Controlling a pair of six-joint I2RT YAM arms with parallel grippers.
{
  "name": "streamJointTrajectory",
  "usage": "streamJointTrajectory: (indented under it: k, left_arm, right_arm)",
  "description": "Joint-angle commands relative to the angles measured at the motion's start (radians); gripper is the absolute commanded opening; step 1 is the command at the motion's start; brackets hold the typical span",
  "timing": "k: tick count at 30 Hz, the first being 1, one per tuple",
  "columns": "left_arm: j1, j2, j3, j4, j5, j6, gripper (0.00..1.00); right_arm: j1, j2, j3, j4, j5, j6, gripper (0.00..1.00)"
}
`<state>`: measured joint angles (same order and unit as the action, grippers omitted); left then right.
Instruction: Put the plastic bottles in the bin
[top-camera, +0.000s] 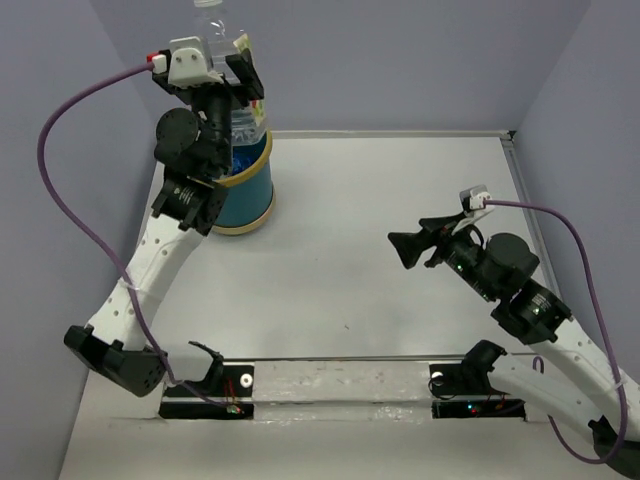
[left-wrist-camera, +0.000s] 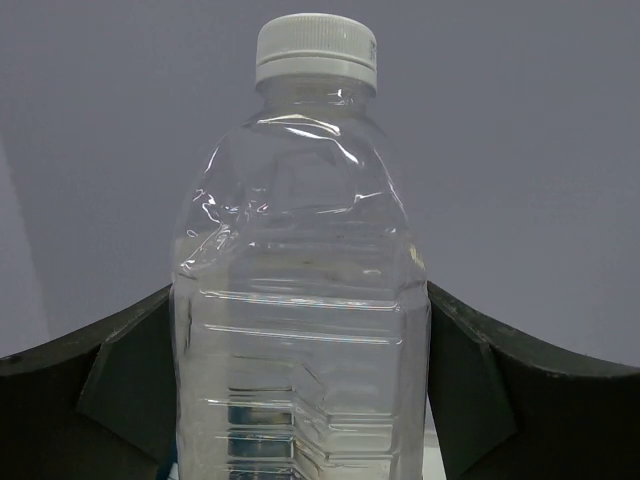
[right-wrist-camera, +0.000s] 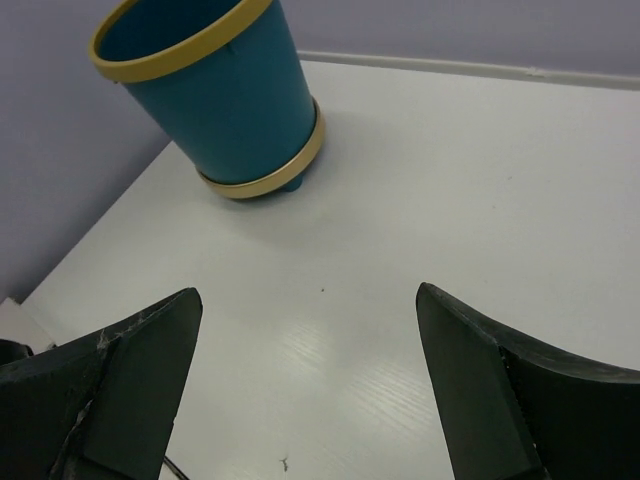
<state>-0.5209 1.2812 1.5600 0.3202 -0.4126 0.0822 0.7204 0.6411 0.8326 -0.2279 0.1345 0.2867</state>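
Left wrist cam: left pincer (left-wrist-camera: 300, 400) clamped on clear plastic bottle w/ white cap (left-wrist-camera: 300, 250), upright, held above round teal bin w/ yellow rim (top-camera: 250, 195). I'd centre it over the mouth, then release gently. Meanwhile right pincer (right-wrist-camera: 310, 390) apart, empty, over worktop (top-camera: 380, 200).

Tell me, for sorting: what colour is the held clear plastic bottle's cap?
White cap on the clear plastic bottle; left wrist view shows it best.

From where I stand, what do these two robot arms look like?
Both match: white lower links, black round joints, and black wedge-shaped fingers. A purple cable loops from each wrist down to the base. Small green lights glow on the right arm.
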Motion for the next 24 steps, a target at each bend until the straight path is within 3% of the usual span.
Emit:
streamJointTrajectory:
  k: [1, 7, 9, 12, 13, 24]
  left_arm:
    - [0.134, 0.138, 0.037, 0.115, -0.017, 0.051, 0.42]
    - [0.269, 0.257, 0.025, 0.155, 0.023, -0.028, 0.45]
    - [0.297, 0.283, 0.009, 0.16, 0.024, -0.038, 0.52]
    - [0.317, 0.274, -0.035, 0.183, 0.023, -0.055, 0.73]
    - [0.32, 0.267, -0.049, 0.189, 0.021, -0.059, 0.98]
    - [0.323, 0.02, -0.071, 0.18, 0.159, -0.16, 0.99]
  right_arm:
    - [-0.001, -0.008, 0.016, 0.105, -0.101, -0.014, 0.93]
    - [-0.001, -0.023, -0.012, 0.131, -0.127, -0.029, 0.93]
    - [-0.001, -0.024, -0.02, 0.136, -0.157, -0.032, 0.93]
    - [-0.001, -0.023, -0.026, 0.136, -0.156, -0.032, 0.93]
    - [-0.001, -0.023, -0.026, 0.136, -0.157, -0.032, 0.93]
    - [-0.001, -0.003, -0.01, 0.159, -0.158, -0.001, 0.94]
